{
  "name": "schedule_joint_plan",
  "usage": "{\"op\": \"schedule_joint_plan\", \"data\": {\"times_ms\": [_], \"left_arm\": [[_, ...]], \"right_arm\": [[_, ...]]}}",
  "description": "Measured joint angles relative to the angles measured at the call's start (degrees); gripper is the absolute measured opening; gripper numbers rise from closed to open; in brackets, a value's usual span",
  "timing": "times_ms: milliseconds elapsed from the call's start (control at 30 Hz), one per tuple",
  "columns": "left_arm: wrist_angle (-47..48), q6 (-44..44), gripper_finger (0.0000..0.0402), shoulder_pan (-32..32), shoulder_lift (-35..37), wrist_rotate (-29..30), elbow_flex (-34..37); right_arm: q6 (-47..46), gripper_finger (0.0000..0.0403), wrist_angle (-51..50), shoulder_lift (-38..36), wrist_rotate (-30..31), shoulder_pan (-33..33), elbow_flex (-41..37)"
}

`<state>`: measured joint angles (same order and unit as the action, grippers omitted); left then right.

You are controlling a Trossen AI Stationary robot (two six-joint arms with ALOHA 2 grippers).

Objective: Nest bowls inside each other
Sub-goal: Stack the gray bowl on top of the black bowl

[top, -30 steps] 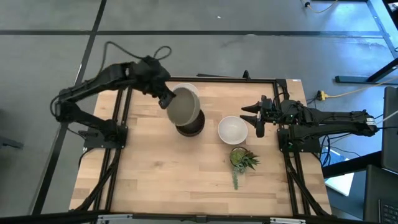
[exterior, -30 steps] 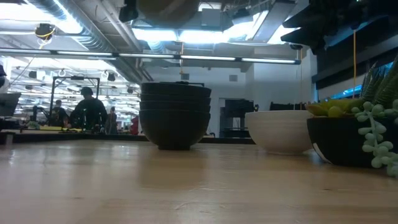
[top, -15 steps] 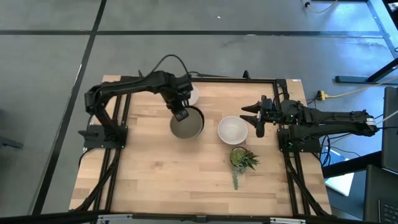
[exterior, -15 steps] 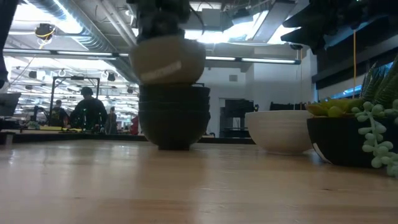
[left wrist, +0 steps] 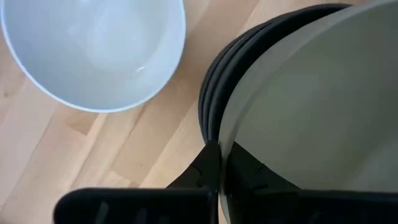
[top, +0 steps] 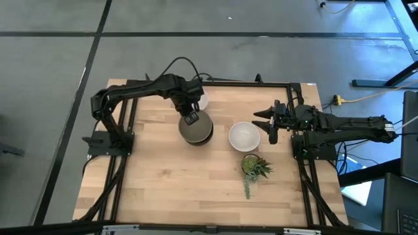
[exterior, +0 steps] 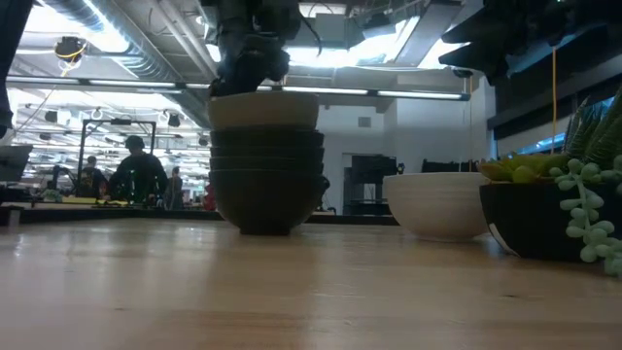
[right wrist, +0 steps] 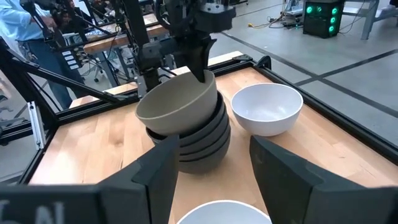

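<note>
While pinched by left fingers [left wrist: 211, 168], grey-beige bowl [top: 194, 128] nested atop black bowls [exterior: 264, 180]

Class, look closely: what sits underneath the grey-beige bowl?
The grey-beige bowl rests in a stack of black bowls; three rims show, their insides covered. The left tool pinches its rim.

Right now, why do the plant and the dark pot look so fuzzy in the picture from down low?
In the low view the plant and its pot sit very near the camera, so they blur, and bright ceiling lights behind darken the bowl stack. In the high view the same plant looks crisp.
</note>
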<state>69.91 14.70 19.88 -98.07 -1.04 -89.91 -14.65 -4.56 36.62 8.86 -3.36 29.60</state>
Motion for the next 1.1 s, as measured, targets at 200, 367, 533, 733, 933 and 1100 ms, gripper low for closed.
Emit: {"op": "schedule_joint_plan", "data": {"times_ms": [200,367,533,733,933,1100], "left_arm": [[0.43,0.11,0.0001,0.04,-0.81,0.11,-0.01],[0.77,0.14,0.0001,0.04,-1.43,0.17,-0.01],[1.27,-0.1,0.0001,0.02,-3.36,0.47,-0.02],[-0.06,-1.85,0.0002,0.02,-3.86,0.36,-0.04],[-2.61,-1.91,0.0034,-0.02,-2.9,0.52,0.04],[-2.44,-3.26,0.0046,-0.07,-2.47,-0.16,0.04]], "right_arm": [[0.24,0.0198,-0.03,0.0,0.02,0.02,0.0],[0.28,0.0198,-0.04,0.0,0.02,0.0,-0.01],[0.23,0.0198,-0.07,0.0,0.02,0.02,0.01],[0.19,0.0198,-0.22,0.02,0.01,0.02,0.0],[0.19,0.0198,-0.22,0.02,0.0,0.02,0.01],[0.19,0.0198,-0.33,0.02,0.0,0.02,0.01]]}}
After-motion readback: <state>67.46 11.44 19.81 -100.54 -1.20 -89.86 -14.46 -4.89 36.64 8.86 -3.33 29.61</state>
